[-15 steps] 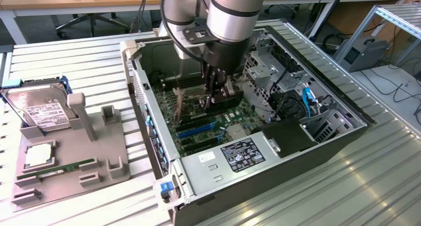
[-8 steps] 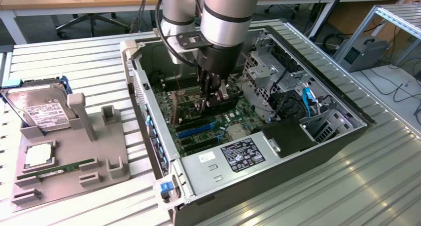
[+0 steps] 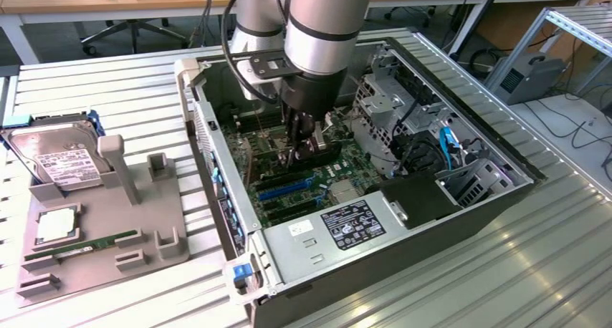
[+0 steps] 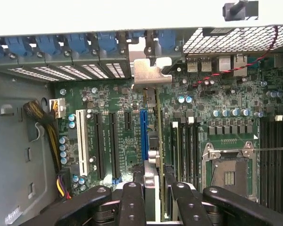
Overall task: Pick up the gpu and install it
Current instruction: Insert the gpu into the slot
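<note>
So the end effector [image 4: 153, 197] is down inside the open PC case [image 3: 497, 199], clamped on the gpu [image 4: 158, 141], which it holds edge-on, standing upright over the motherboard [image 4: 127, 101]. From the wrist view the two black fingers [image 4: 132, 202] pinch the card from either side, and its thin green edge runs straight away from them toward the case's rear wall. My guess is it's held vertical like that so the connector edge drops squarely into a slot. The card sits just beside the blue slot [image 4: 143, 134], on the side toward the CPU socket [image 4: 228, 172], and its silver end bracket [image 4: 148, 73] is up against the rear wall, next to the row of blue slot clips [image 4: 52, 44]. Can't tell if it's fully seated or only hovering over the slot.

Slot count around the card: one white [image 4: 80, 141], two long black ones, one short black, one blue. The CPU socket is empty.

Outside the case, on the tabletop [image 3: 115, 84], there's a grey parts fixture [image 3: 125, 199] toward the exterior view's left. It holds one hard drive [image 3: 57, 156] at its far end, one CPU [image 3: 57, 224] and one RAM stick [image 3: 82, 248] nearer the camera. Each sits in its own pocket, presumably so the arm finds them in fixed spots.
</note>
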Controlling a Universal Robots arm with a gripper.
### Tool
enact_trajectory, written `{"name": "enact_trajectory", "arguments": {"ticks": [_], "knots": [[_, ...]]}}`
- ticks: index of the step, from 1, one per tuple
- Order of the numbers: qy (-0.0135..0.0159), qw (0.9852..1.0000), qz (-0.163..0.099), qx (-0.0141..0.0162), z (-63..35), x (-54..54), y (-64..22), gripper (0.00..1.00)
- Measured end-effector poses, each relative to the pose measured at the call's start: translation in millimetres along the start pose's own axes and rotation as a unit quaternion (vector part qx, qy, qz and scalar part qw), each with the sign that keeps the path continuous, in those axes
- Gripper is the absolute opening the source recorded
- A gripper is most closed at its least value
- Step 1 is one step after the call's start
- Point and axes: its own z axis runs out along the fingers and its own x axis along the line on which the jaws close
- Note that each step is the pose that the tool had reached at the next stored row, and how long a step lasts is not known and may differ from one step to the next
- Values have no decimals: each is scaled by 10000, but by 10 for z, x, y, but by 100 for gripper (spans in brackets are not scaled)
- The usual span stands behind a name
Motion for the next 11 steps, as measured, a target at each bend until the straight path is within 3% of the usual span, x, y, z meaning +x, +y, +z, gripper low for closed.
{"name": "enact_trajectory", "arguments": {"ticks": [11], "knots": [[0, 10000, 0, 0, 95, 24, 69, 27]]}}
